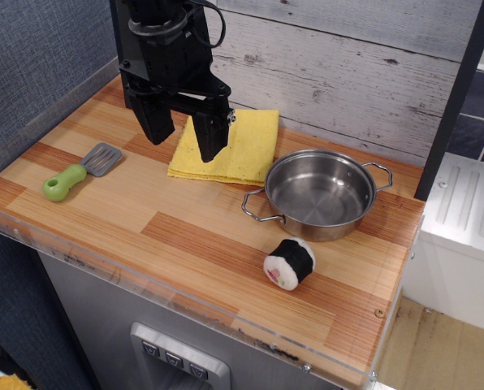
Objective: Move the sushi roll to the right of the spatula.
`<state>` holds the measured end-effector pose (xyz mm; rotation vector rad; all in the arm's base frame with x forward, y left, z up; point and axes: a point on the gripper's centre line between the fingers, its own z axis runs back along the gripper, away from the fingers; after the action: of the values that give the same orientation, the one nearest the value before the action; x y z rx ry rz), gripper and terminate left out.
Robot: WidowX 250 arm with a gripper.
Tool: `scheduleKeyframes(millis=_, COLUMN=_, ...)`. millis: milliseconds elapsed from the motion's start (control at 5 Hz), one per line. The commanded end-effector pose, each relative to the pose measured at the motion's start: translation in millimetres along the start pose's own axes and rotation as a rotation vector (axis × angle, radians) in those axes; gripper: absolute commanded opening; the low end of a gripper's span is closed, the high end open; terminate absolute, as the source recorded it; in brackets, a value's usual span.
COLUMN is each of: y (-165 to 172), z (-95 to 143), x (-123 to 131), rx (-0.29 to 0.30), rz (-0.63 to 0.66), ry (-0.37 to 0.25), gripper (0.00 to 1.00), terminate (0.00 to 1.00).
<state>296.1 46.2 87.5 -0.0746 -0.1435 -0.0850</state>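
Observation:
The sushi roll [290, 263] lies on its side on the wooden counter, front right, just in front of the steel pot; its white end face with pink and green centre points front left. The spatula [81, 171] lies at the left, grey slotted blade toward the back, lime-green handle toward the front left. My gripper [183, 132] hangs above the counter's back middle, near the left side of the yellow cloth. Its two black fingers [209, 130] stand apart, with nothing between them. It is far from the sushi roll.
A steel pot [321, 195] with two handles stands at the right. A folded yellow cloth [230, 148] lies at the back, partly behind my gripper. A grey plank wall runs along the back. The counter's clear front lip [169, 292] marks its edge.

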Motion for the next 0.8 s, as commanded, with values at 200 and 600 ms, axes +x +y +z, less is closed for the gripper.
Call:
scheduleKeyframes(millis=200, y=-41, z=-1, x=-7, rx=-0.014, rz=-0.06, ry=-0.004, gripper=1.0, terminate=0.0)
scheduleKeyframes(millis=600, y=-111, z=-16, x=-19, rx=-0.005, rz=-0.134, ry=0.008, gripper=1.0, terminate=0.0)
